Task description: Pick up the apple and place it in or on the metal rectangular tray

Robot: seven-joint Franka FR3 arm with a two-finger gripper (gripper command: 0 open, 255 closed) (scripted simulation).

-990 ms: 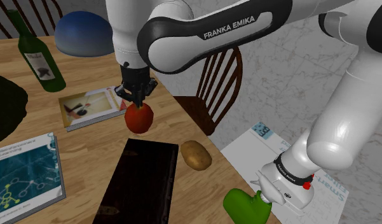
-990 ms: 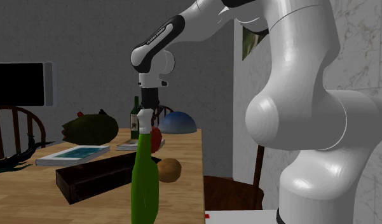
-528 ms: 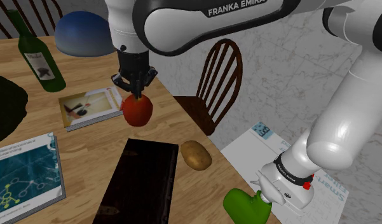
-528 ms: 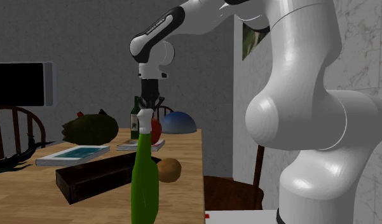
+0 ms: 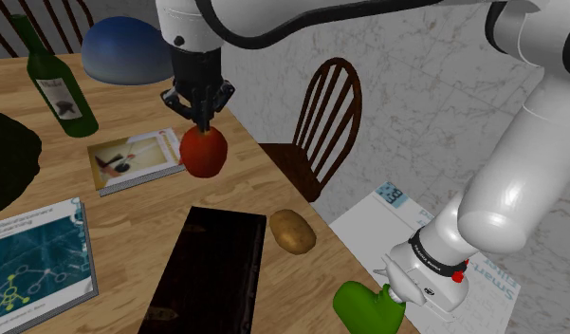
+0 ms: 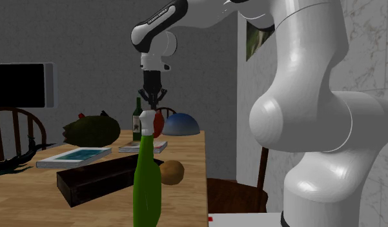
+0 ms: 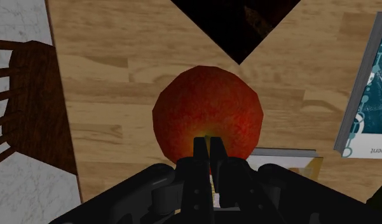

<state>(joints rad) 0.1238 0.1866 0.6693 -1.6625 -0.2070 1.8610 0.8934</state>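
Observation:
A red apple (image 5: 205, 152) hangs in the air above the wooden table (image 5: 140, 213), and my gripper (image 5: 205, 125) is shut on its top, fingers almost meeting. The wrist view looks down on the apple (image 7: 208, 114) just past the gripper (image 7: 208, 147), with a corner of the tray (image 7: 246, 25) beyond. The tray (image 5: 216, 270) is a dark rectangular box lying on the table nearer the stand than the apple. In the second exterior view the apple (image 6: 159, 124) is partly hidden behind a green bottle, below the gripper (image 6: 152, 106), and the tray (image 6: 95, 180) lies in front.
A potato (image 5: 292, 231) lies beside the tray near the table edge. A green bottle (image 5: 368, 306) stands at the near corner, a wine bottle (image 5: 57, 83) and a blue dome (image 5: 126, 49) farther back. Two books (image 5: 133, 159), (image 5: 36, 251) lie flat. A wooden chair (image 5: 321, 123) stands at the table's side.
The gripper has risen with the apple, which now hangs higher above the table. Nothing else has moved.

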